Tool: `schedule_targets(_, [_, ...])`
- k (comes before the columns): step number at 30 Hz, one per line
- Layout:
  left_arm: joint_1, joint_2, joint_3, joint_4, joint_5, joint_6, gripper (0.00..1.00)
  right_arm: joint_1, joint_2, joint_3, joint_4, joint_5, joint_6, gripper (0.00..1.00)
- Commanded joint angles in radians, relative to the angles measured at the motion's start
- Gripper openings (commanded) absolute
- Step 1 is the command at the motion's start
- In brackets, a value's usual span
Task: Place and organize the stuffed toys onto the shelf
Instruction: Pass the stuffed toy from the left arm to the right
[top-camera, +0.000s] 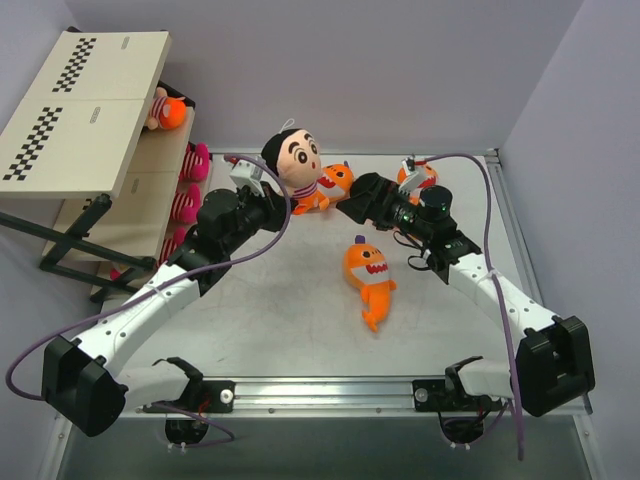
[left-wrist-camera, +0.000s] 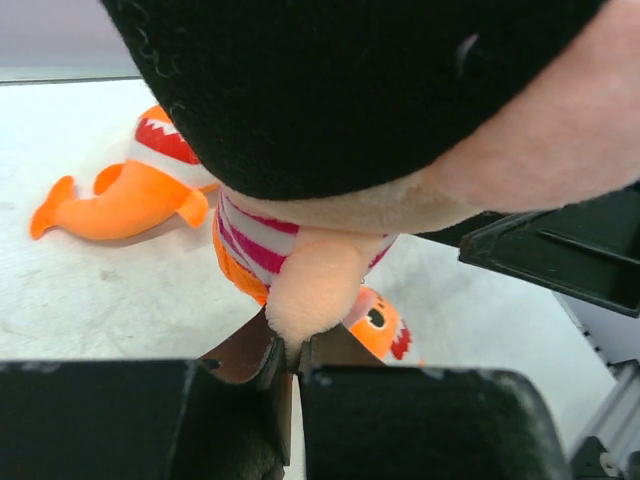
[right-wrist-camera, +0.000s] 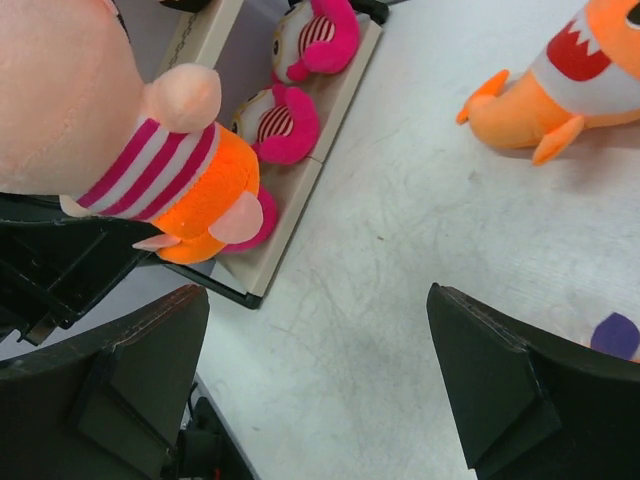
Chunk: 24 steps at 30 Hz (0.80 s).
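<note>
Stuffed toys: black-haired doll is held over the back of the bench, well apart from the shelf at left. Left gripper is pressed together, pinching one peach limb only. Right gripper is spread wide, empty, just beside the doll. Orange shark lies loose on the bench. Judgement: the plush is light, soft and squashy. The big head may swing on a limb hold; the striped torso looks the firmer place to grip.

Doll at my left claw: black hair, peach skin, pink-and-white striped top, orange shorts. Sharks are orange with white bellies, red-and-white toothy mouths. Shelf: cream boards, black-and-white checker strips, black frame; its toys mostly pink with striped bodies.
</note>
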<state>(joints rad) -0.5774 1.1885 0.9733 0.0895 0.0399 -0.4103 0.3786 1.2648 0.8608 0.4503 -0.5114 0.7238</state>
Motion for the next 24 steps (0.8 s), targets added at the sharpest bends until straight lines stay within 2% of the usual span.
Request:
schedule_targets(1, [0.010,-0.032,0.039,0.101,0.067,-0.139,0.03,-0.001,0.001,-0.008,0.211,-0.052,0.017,0.95])
schedule_targets(8, [0.010,-0.030,0.008,0.151,0.129,-0.205,0.03,-0.001,0.030,-0.005,0.375,-0.140,0.002,0.93])
schedule_targets(24, [0.008,-0.020,-0.022,0.220,0.210,-0.243,0.03,-0.010,0.111,0.099,0.553,-0.288,0.016,0.88])
